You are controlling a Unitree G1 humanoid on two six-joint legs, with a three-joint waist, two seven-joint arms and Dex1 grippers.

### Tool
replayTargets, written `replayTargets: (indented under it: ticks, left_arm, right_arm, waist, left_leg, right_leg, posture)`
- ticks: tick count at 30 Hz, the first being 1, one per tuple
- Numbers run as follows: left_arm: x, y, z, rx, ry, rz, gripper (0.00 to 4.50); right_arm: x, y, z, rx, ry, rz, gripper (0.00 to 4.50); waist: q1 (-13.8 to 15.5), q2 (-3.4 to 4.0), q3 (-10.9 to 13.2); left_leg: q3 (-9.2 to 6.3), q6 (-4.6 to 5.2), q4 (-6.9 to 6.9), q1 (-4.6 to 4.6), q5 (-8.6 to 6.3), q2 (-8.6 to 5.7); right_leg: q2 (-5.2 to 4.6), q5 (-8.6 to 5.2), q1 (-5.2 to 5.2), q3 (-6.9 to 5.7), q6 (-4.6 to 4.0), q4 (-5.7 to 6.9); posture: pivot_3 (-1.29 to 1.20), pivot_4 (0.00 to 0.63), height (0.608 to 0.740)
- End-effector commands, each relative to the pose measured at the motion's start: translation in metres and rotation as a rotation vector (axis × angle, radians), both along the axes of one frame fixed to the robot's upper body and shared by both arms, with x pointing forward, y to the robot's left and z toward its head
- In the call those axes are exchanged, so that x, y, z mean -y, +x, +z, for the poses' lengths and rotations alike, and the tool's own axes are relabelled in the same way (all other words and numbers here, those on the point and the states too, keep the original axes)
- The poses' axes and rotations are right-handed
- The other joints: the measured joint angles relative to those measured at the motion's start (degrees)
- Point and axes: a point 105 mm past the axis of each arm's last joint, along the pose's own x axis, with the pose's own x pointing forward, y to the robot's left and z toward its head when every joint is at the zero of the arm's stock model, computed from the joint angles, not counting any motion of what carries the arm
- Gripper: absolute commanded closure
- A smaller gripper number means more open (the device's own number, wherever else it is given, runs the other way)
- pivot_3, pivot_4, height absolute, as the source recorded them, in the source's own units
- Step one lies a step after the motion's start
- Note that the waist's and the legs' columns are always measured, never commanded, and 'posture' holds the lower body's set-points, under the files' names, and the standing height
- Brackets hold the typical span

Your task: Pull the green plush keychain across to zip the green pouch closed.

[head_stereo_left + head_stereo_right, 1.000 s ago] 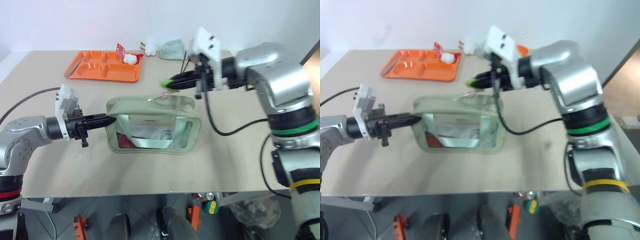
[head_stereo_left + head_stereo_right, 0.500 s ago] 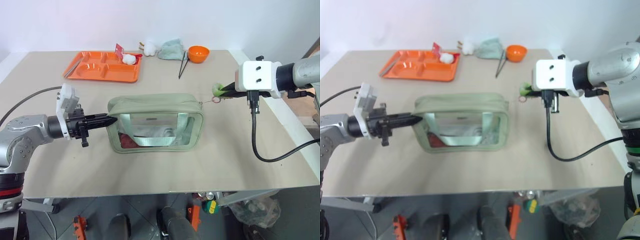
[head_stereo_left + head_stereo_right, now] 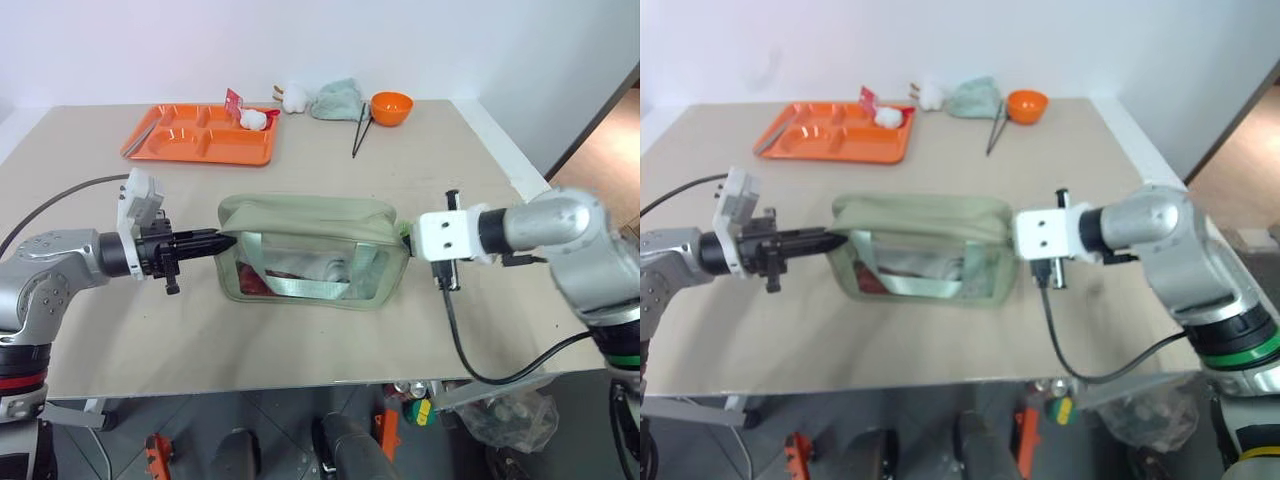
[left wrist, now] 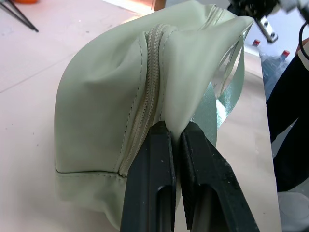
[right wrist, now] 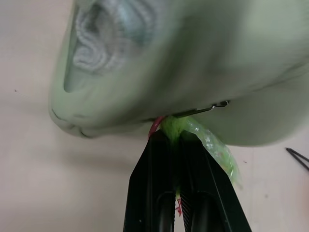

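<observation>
Right wrist view: fingers (image 5: 176, 145) hide most of green plush keychain (image 5: 174, 126).

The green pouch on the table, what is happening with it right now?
A two-armed robot is zipping it. The left gripper is shut on a fold of fabric at one end of the green pouch, holding it in place. The right gripper is shut on the green plush keychain at the opposite end, low against the pouch. The zipper looks closed.

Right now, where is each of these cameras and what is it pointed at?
Head pair: looks down over the table at the green pouch between both arms.
Left wrist: looks along the left gripper pinching the pouch's end.
Right wrist: looks along the right gripper clamping the green plush keychain.
All share the pouch.
</observation>
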Motion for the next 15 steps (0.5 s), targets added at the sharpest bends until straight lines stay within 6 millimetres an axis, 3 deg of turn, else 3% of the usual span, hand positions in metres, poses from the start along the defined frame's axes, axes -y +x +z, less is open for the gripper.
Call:
replayTargets:
  ticks: [1, 7, 11, 15]
  left_arm:
    - [-0.004, -0.004, 0.016, 0.058, 0.004, 0.006, 4.50]
    - [-0.005, -0.006, 0.019, 0.061, 0.011, 0.008, 4.50]
    - [-0.007, -0.007, 0.020, 0.061, 0.012, 0.013, 4.50]
    - [-0.007, -0.008, 0.020, 0.055, 0.013, 0.016, 4.50]
  right_arm:
    - [-0.009, 0.000, -0.014, 0.002, -0.029, 0.029, 4.46]
    - [-0.012, 0.006, -0.010, 0.015, -0.032, 0.040, 4.46]
    - [0.004, 0.010, -0.018, 0.014, -0.103, 0.021, 4.46]
    - [0.032, 0.026, 0.021, 0.078, -0.029, -0.106, 4.46]
  waist:
    - [-0.1, 0.00, 0.0]
    - [-0.2, -0.02, 0.0]
    - [-0.2, -0.02, 0.0]
    - [-0.2, -0.01, 0.0]
  left_leg:
    - [0.04, 0.00, 0.01, 0.02, 0.00, 0.00]
    - [0.06, 0.00, 0.01, 0.18, 0.00, 0.07]
    - [0.02, -0.01, 0.00, 0.21, 0.01, 0.10]
    - [0.08, -0.01, 0.01, 0.21, 0.01, 0.09]
  right_leg:
    - [0.00, 0.01, 0.00, 0.03, 0.01, 0.00]
    - [0.13, 0.09, 0.08, 0.04, -0.06, 0.01]
    - [0.17, 0.10, 0.11, 0.02, -0.09, 0.02]
    - [0.15, 0.10, 0.11, 0.07, -0.08, 0.02]
  posture:
    - [0.00, 0.150, 0.740]
    - [0.00, 0.150, 0.740]
    - [0.00, 0.150, 0.740]
    - [0.00, 0.150, 0.740]
